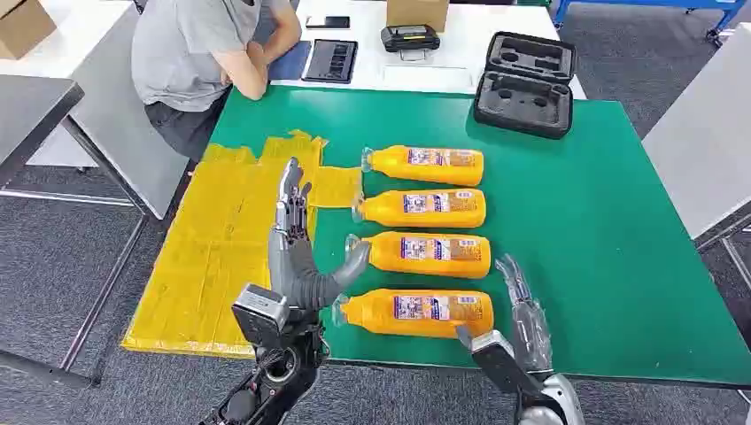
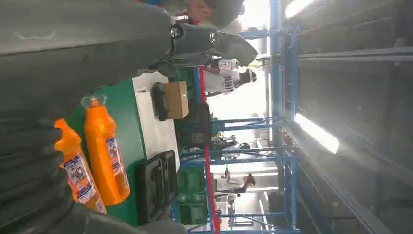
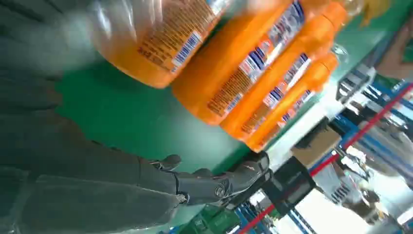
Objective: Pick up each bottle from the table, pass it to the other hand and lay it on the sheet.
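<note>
On the green bench (image 1: pixel 620 266), both hands empty with fingers apart, the right hand (image 1: pixel 522 310) beside the nearest orange bottle (image 1: pixel 416 313) could nudge it rolling.

Four bottles (image 1: pixel 423 240) are lying side by side on the surface (image 1: pixel 602 230), caps toward the sheet (image 1: pixel 230 239) at their left. Behind them a case (image 1: pixel 524 83) is sitting at the far edge.
</note>
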Tool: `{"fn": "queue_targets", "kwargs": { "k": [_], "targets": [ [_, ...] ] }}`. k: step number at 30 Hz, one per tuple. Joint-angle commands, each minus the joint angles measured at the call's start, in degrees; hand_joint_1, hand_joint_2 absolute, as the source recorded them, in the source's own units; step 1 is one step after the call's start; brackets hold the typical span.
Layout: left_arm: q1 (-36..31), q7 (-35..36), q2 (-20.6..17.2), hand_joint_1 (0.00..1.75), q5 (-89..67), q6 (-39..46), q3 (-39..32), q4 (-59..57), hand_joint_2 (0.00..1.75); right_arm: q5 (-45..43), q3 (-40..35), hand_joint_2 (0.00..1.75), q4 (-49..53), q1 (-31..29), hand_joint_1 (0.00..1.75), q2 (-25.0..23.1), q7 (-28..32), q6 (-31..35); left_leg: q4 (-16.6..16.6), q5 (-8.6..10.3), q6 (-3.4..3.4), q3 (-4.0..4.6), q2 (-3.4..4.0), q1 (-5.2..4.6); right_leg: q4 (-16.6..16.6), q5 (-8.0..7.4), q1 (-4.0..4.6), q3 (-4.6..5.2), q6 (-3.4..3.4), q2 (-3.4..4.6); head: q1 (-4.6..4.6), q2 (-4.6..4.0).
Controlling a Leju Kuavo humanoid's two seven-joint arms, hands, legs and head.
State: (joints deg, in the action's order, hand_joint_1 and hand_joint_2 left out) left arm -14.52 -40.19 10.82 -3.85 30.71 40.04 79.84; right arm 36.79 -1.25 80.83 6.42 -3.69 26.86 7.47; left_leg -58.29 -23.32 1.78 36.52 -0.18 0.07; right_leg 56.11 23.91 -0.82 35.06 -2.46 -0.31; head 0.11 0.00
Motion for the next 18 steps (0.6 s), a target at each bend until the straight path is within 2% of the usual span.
{"fn": "queue_targets", "kwargs": {
  "k": [1,5,12,15,16,17,18],
  "targets": [
    [-2.21,0.19,-0.29,0.0,0.37,-0.79,0.5,-3.65,1.75,3.89,-1.3,1.75,-2.42,-0.65,0.0,1.11,-2.49,-0.66,0.06,-0.06,-0.05,-0.21,-0.01,0.02,-0.07,0.05,0.02,-0.22,0.06,-0.01,0.0,0.0],
    [-2.41,0.19,-0.37,0.0,-0.26,-0.65,0.72,-6.26,1.75,7.06,-2.23,1.75,-3.92,-1.97,0.0,0.62,-3.17,-2.19,0.07,-0.07,-0.06,-0.24,0.04,0.02,-0.08,0.04,0.02,-0.24,0.07,0.06,0.0,0.0],
    [-3.86,0.19,-1.78,0.0,-3.21,0.11,5.89,-12.02,1.75,11.38,-4.39,1.75,-13.64,-8.58,0.0,1.46,-3.05,-4.44,0.15,-0.09,-0.08,-0.44,0.21,0.04,-0.18,0.0,0.04,-0.41,0.1,0.23,-0.02,0.0],
    [-3.69,0.19,-1.91,0.0,-3.32,0.22,6.36,-11.97,1.75,11.95,-4.96,1.75,-14.88,-8.39,0.0,2.19,-2.84,-4.79,0.11,-0.04,-0.05,-0.3,0.06,0.03,-0.13,0.02,0.03,-0.3,0.07,0.06,-0.02,0.0],
    [-3.69,0.19,-1.91,0.0,-3.32,0.22,6.36,-11.97,1.75,11.95,-4.96,1.75,-14.88,-8.39,0.0,2.19,-2.84,-4.79,0.19,-0.17,-0.12,-0.7,0.11,0.05,-0.22,0.13,0.06,-0.7,0.15,0.12,0.0,0.0],
    [-3.69,0.19,-1.91,0.0,-3.32,0.22,6.36,-11.97,1.75,11.95,-4.96,1.75,-14.88,-8.39,0.0,2.19,-2.84,-4.79,0.1,-0.06,-0.06,-0.34,0.04,0.04,-0.14,0.05,0.04,-0.36,0.08,0.04,0.0,0.0],
    [-3.69,0.19,-1.91,0.0,-3.32,0.22,6.36,-11.97,1.75,11.95,-4.96,1.75,-14.88,-8.39,0.0,2.19,-2.84,-4.79,0.11,-0.09,-0.07,-0.41,0.03,0.03,-0.13,0.09,0.04,-0.43,0.09,0.03,0.0,0.0]
  ]
}}
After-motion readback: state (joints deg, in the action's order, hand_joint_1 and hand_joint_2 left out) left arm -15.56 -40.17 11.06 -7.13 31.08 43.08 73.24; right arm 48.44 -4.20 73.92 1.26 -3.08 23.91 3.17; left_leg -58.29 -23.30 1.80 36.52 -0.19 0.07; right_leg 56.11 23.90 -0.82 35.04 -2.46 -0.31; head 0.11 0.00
